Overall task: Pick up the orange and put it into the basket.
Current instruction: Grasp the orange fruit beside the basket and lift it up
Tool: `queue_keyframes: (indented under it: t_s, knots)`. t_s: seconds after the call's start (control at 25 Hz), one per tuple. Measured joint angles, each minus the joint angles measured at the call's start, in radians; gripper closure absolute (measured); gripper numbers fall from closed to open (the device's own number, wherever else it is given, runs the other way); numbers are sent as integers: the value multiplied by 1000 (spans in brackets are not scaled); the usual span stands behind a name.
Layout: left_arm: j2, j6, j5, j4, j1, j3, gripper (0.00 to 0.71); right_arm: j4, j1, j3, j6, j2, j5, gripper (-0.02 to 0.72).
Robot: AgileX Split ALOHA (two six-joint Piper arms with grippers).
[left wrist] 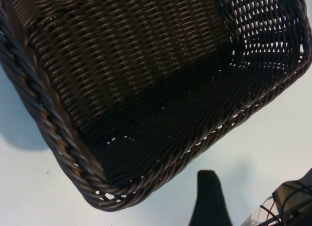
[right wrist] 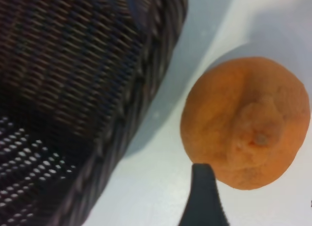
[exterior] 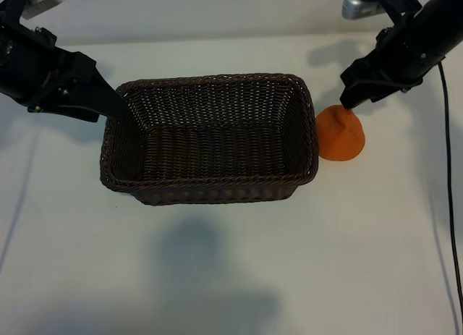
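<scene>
The orange point(exterior: 340, 134) rests on the white table just right of the basket point(exterior: 217, 184), knob end up. The basket holds nothing. My right gripper point(exterior: 350, 102) hangs over the orange's far side and is open. In the right wrist view one dark finger point(right wrist: 202, 173) lies at the edge of the orange point(right wrist: 248, 121); the other finger is out of the picture. My left gripper point(exterior: 119, 107) is open at the basket's far left corner. Its one visible finger point(left wrist: 208, 181) stands outside the braided rim point(left wrist: 44, 113), with bare table between them.
White tabletop point(exterior: 231, 277) surrounds the basket, with shadows in front of it. A black cable point(exterior: 450, 197) runs down the right side. The basket wall point(right wrist: 141, 74) stands a short gap from the orange.
</scene>
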Motion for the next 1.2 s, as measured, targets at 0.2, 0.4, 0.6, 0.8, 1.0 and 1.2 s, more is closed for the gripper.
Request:
queue_keyframes:
  t_s: [0.2, 0.4, 0.6, 0.8, 1.0, 1.2]
  knots:
    - [0, 0, -1, 0, 0, 0, 183, 3, 0, 81, -16, 2, -79, 204]
    - [0, 0, -4, 0, 0, 0, 183, 45, 0, 113, -40, 2, -125, 204]
    - [0, 0, -6, 0, 0, 0, 183, 82, 0, 114, -49, 6, -162, 204]
    - [0, 3, -7, 1, 0, 0, 183, 110, 4, 114, -55, 75, -179, 205]
    - [0, 3, -8, 4, 0, 0, 183, 128, 29, 114, -69, 119, -203, 208]
    - [0, 3, -13, 6, 0, 0, 183, 132, 39, 114, -73, 120, -213, 401]
